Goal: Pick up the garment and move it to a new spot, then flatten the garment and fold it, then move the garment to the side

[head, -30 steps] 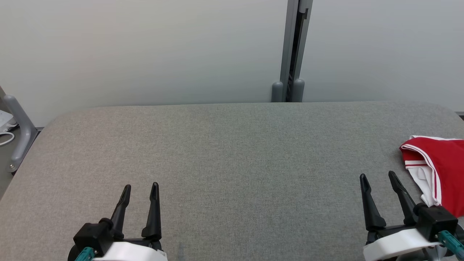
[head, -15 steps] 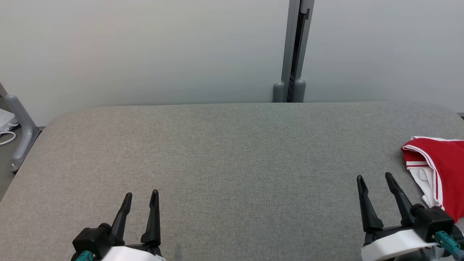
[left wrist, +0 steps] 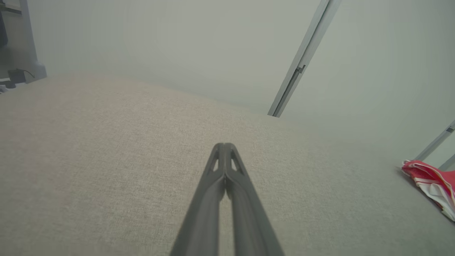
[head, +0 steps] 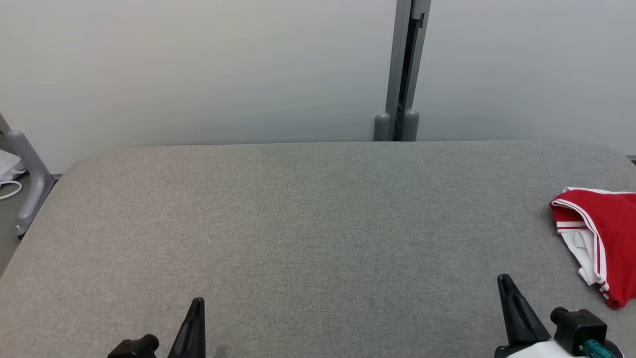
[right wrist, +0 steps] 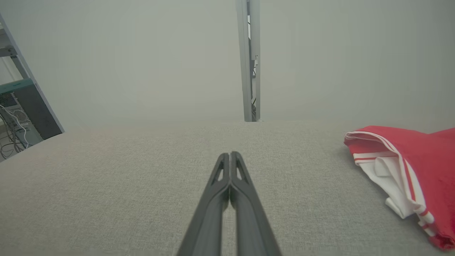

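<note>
The garment is red cloth with white stripes and a white lining, lying folded at the table's right edge. It also appears at the right of the right wrist view as the garment and far right in the left wrist view as the garment. My left gripper sits low at the bottom left, shut and empty, its tips pressed together in the left wrist view. My right gripper is at the bottom right, left of the garment and apart from it, shut with nothing in it.
The grey fabric table spreads wide between the grippers and the back wall. A grey post rises behind its far edge. A grey frame leg and cables stand off the left edge.
Both grippers have shut and drawn back toward the bottom edge of the head view. The garment has stayed where it was.
</note>
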Controlling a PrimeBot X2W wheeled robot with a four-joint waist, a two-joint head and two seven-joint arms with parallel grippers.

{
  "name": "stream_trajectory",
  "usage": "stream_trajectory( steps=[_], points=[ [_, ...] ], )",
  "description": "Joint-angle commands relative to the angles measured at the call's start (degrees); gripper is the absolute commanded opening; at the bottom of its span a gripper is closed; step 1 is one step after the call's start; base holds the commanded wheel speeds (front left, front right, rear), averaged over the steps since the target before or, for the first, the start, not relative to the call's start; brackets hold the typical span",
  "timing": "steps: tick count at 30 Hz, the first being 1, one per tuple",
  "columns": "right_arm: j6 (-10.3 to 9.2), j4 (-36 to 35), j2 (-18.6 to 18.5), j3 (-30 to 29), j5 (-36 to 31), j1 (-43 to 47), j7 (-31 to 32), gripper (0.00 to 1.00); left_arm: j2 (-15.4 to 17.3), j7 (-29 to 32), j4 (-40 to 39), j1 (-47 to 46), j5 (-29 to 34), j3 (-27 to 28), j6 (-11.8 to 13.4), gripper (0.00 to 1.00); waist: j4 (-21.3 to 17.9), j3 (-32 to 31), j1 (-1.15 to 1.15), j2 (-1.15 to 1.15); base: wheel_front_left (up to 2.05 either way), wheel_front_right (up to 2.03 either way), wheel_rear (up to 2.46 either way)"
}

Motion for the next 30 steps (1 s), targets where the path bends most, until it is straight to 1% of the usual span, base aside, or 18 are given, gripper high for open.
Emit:
stream_trajectory(
  steps=[1, 3, 14, 15, 30],
  points=[
    [0.01, 0.06, -0.01, -0.21, 0.93, -0.19, 0.32, 0.0, 0.02, 0.24, 0.02, -0.21, -0.79, 0.15, -0.08, 0.0, -0.02, 0.03, 0.0, 0.0, 0.0, 0.0, 0.0],
    [0.01, 0.12, -0.05, -0.91, 4.39, -0.67, 1.41, 0.0, 0.04, 1.08, 0.12, -0.9, -3.69, 0.59, -0.36, 0.0, -0.09, 0.15, 0.0, 0.0, 0.0, 0.0, 0.0],
    [0.01, -0.18, -0.18, -2.82, 16.2, -1.82, 4.68, 0.0, 0.14, 3.79, 0.31, -3.13, -13.45, 1.98, -1.3, 0.0, -0.36, 0.57, 0.0, 0.0, 0.0, 0.0, 0.0],
    [0.01, -0.22, -0.2, -3.14, 18.18, -2.02, 5.23, 0.0, 0.16, 4.25, 0.34, -3.51, -15.08, 2.22, -1.47, 0.0, -0.41, 0.65, 0.0, 0.0, 0.0, 0.0, 0.0],
    [0.01, -0.41, -0.36, -5.41, 31.63, -3.44, 9.03, 0.0, 0.27, 7.41, 0.56, -6.08, -26.24, 3.84, -2.57, 0.0, -0.77, 1.22, 0.0, 0.0, 0.0, 0.0, 0.0]
  ],
)
